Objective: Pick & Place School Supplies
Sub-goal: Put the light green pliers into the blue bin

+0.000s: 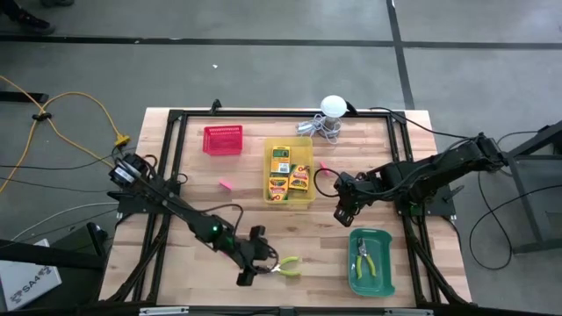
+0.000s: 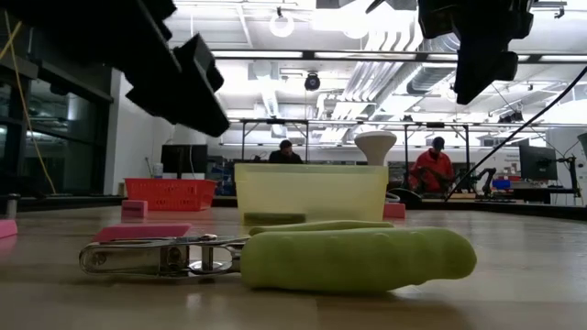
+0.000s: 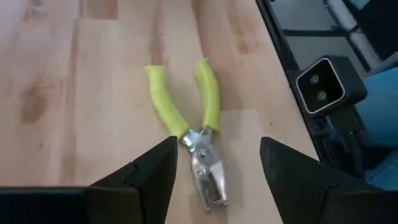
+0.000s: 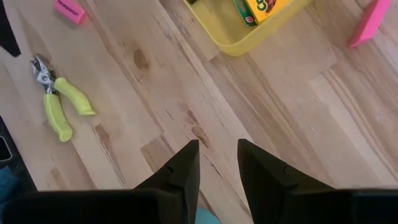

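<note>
From above, we see the left gripper [image 1: 253, 265] just beside the pliers [image 1: 286, 266] on the table [image 1: 176, 202]. In the left wrist view its fingers [image 3: 149, 171] stand open, either side of the metal nose. The right gripper [image 4: 217, 163] hovers nearly closed, empty.

We see two dark, slender arms built of jointed segments. The left arm [image 1: 176, 206] shows a small green light near its wrist, a black cable looping beside it, and a silvery block at its base. The right arm [image 1: 439, 167] is black all over, with cables trailing from its far end. The left gripper [image 3: 214, 171] has two matte black fingers [image 3: 149, 174] with angular, faceted tips. The right gripper [image 4: 217, 165] carries the same black, wedge-shaped fingers [image 4: 183, 168].
</note>
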{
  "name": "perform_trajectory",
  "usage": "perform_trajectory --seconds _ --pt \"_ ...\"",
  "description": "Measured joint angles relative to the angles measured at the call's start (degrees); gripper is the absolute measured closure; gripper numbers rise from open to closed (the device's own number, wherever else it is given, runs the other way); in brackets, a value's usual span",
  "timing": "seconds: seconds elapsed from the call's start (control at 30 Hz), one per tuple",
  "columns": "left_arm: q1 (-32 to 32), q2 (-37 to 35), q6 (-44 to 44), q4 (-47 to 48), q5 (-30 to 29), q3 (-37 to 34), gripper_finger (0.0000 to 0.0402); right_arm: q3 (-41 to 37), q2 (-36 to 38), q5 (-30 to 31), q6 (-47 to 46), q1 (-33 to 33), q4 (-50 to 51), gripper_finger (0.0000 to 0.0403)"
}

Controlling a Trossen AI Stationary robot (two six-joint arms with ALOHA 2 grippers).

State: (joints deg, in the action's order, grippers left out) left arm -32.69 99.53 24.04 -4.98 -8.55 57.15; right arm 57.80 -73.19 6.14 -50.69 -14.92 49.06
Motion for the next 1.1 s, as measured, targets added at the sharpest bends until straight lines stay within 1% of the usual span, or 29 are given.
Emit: perform_trajectory --seconds 0.1,0.17,0.3,0.4,0.67,0.97,1.1 --pt "-1.07 2.82 -0.18 0.71 -0.48 2.61 0.0177 0.00 0.00 0.31 0.01 0.00 -0.17 0.0306" --pt "-1.49 4.75 -0.23 2.89 -0.57 5.12 0.0177 0.00 0.00 0.43 0.01 0.00 -0.29 0.0306" --pt "-1.91 7.60 -0.11 11.69 -4.62 10.17 0.0177 0.00 0.00 0.40 0.01 0.00 -0.46 0.0306" --pt "-1.98 9.16 1.00 13.01 -6.64 12.13 0.0177 0.00 0.00 0.59 0.01 -0.11 -0.52 0.0306" --pt "-2.02 11.23 4.66 13.80 -6.41 12.98 0.0177 0.00 -0.06 1.74 0.17 -0.98 -1.31 0.0306" --pt "-2.18 11.28 5.58 14.21 -6.34 12.98 0.0177 0.00 -0.31 1.91 1.04 -2.90 -1.95 0.0306" --pt "-2.18 12.14 5.61 14.13 -6.31 12.97 0.0177 0.00 -0.31 3.92 1.02 -3.48 -1.91 0.0306"
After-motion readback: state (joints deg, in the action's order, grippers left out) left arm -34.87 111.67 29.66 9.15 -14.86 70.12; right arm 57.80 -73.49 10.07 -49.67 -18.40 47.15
